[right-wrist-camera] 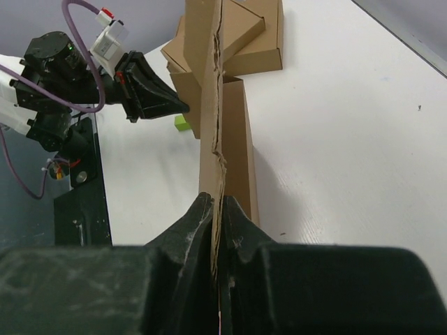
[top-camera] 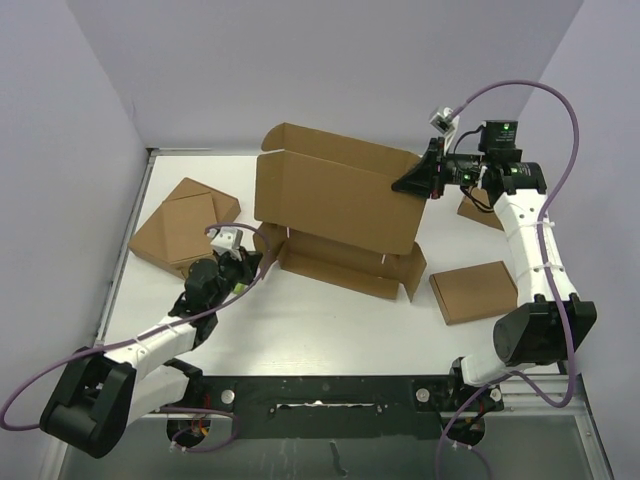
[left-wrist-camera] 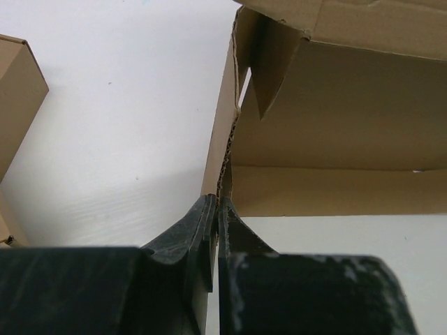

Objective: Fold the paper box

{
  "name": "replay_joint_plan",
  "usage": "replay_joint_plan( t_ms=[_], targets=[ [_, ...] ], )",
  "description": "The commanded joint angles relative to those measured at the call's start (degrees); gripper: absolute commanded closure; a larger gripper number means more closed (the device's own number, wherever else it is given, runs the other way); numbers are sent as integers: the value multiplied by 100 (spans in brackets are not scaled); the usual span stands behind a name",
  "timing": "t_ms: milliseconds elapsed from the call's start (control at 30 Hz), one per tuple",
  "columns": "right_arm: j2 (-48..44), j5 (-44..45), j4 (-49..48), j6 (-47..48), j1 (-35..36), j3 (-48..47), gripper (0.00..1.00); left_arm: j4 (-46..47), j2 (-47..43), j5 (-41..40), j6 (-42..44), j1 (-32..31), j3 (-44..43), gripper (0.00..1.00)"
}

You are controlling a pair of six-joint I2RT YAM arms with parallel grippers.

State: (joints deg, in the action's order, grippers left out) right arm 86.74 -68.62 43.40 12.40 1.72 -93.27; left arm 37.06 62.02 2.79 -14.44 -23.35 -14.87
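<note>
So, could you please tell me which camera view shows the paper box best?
The top external view: the paper box shows there with its panels and flaps. The left wrist view shows only one corner with a slot, and the right wrist view only a thin edge pinched in the right hand.

The paper box (top-camera: 335, 205) mid-frame is plain brown cardboard, same brown as the flat boxes (top-camera: 185, 222) at the left. Table (top-camera: 300, 320) is white, arms (top-camera: 530, 240) white with black joints, cables (top-camera: 577, 140) purple, plus a tiny lime-green block (right-wrist-camera: 182, 123).
</note>
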Motion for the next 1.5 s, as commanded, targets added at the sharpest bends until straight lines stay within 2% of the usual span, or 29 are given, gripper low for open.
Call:
replay_joint_plan(
  t_ms=[0,167,467,667,800,867,1000,1067,1167,1267,1333,1400,1467],
  targets=[
    [-66,180,-144,-240,-78,-29,100,363,-132,143,41,-129,46,100],
    [8,143,-189,-347,-174,-53,100,522,-60,451,64,-153,100,100],
    [-30,-17,-298,-473,-264,89,100,1381,719,1729,-223,-152,-67,100],
    [-102,-117,-313,-460,-348,175,100,1216,763,1906,-281,-122,-187,80],
    [-122,-187,-307,-438,-419,206,100,888,534,1867,-356,5,-258,61],
    [-131,-212,-293,-428,-452,204,100,681,369,1971,-478,149,-325,57],
    [-100,-213,-198,-359,-457,163,100,-534,-170,2421,-736,417,-826,54],
    [-104,-213,-162,-336,-463,144,100,-1236,-560,2525,-757,487,-1077,49],
    [-96,-222,-161,-335,-463,121,100,-2122,-1352,2347,-694,554,-1374,41],
    [-87,-224,-150,-335,-469,118,100,-2677,-1957,1748,-508,610,-1550,40],
    [-83,-214,-147,-335,-467,123,100,-3029,-2137,1131,-409,653,-1678,47],
    [-87,-213,-151,-340,-463,125,100,-3413,-2100,505,-266,743,-1810,59],
    [-80,-209,-157,-339,-466,126,100,-3554,-1823,5,-109,883,-1950,64]
  ],
)
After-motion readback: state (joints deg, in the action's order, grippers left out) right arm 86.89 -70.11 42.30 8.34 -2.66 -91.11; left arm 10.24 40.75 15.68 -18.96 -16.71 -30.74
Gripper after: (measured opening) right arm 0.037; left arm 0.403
